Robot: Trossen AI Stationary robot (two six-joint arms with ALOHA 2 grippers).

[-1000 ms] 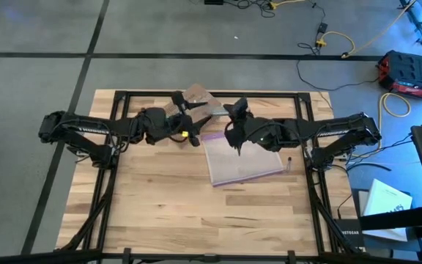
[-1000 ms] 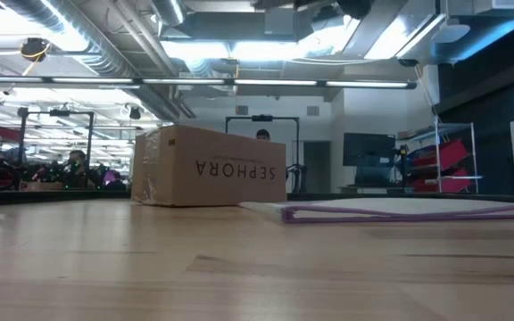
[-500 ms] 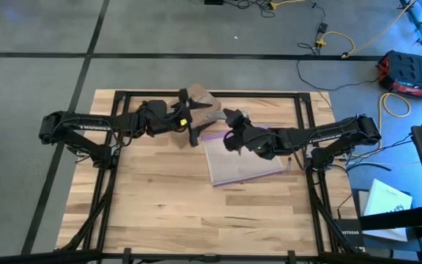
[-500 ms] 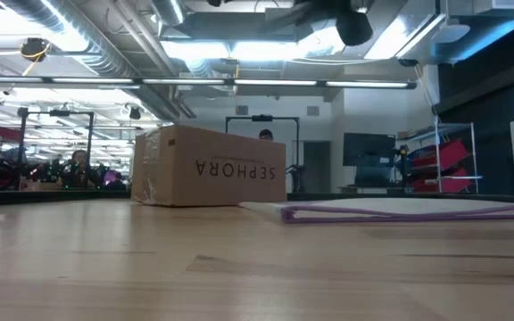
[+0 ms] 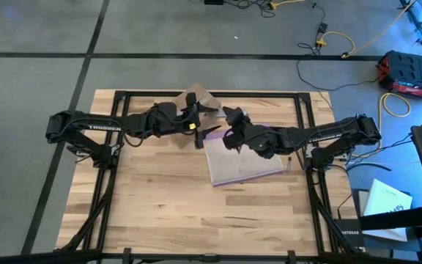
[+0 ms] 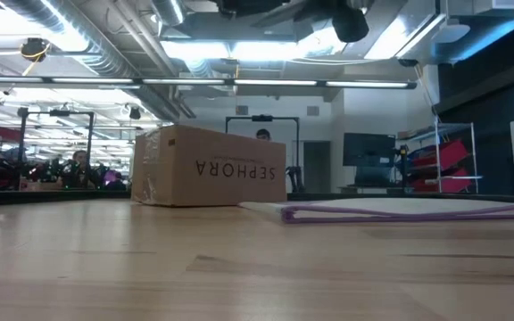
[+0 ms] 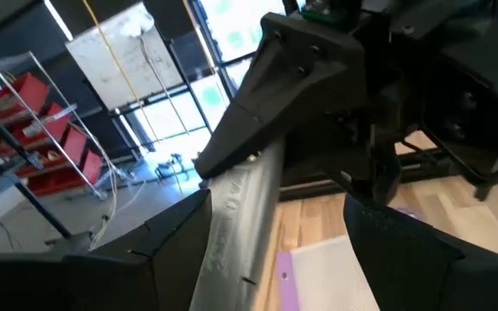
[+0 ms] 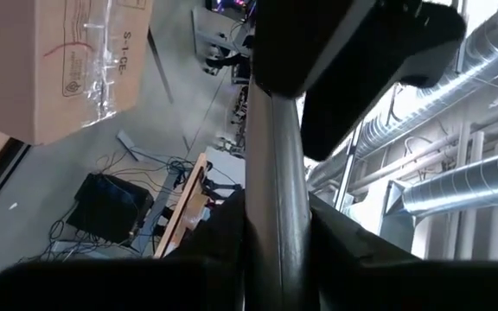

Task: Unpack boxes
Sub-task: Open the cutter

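A brown cardboard box (image 5: 198, 97) with upside-down "SEPHORA" lettering (image 6: 208, 167) rests flat on the table near its far edge. Both grippers hover above it, meeting tip to tip. My right gripper (image 5: 228, 126) is shut on a grey knife-like tool (image 8: 275, 173). My left gripper (image 5: 198, 121) is open. Its fingers (image 7: 145, 259) stand on either side of the tool's other end (image 7: 236, 225). A clear bag with a purple edge (image 5: 244, 160) lies flat to the right of the box. My right gripper pinches the grey tool between its two fingers (image 8: 344, 246), near one end (image 7: 258, 164). The tool runs along the fingers and sticks out past them toward my left gripper. It is lifted clear of the table. My left gripper: the tool lies close beside one finger, and I cannot tell whether they touch.
The bag (image 6: 400, 209) covers the table's middle right. Bare wood (image 5: 160, 205) stretches across the near half. A black frame rail (image 5: 211, 93) runs along the far edge behind the box. Cables and a red case (image 5: 409, 73) lie on the floor beyond the table.
My left gripper has moved toward the right and slightly toward the near edge, and down, closing on my right gripper. My right gripper has turned. The box and the bag have stayed where they were.
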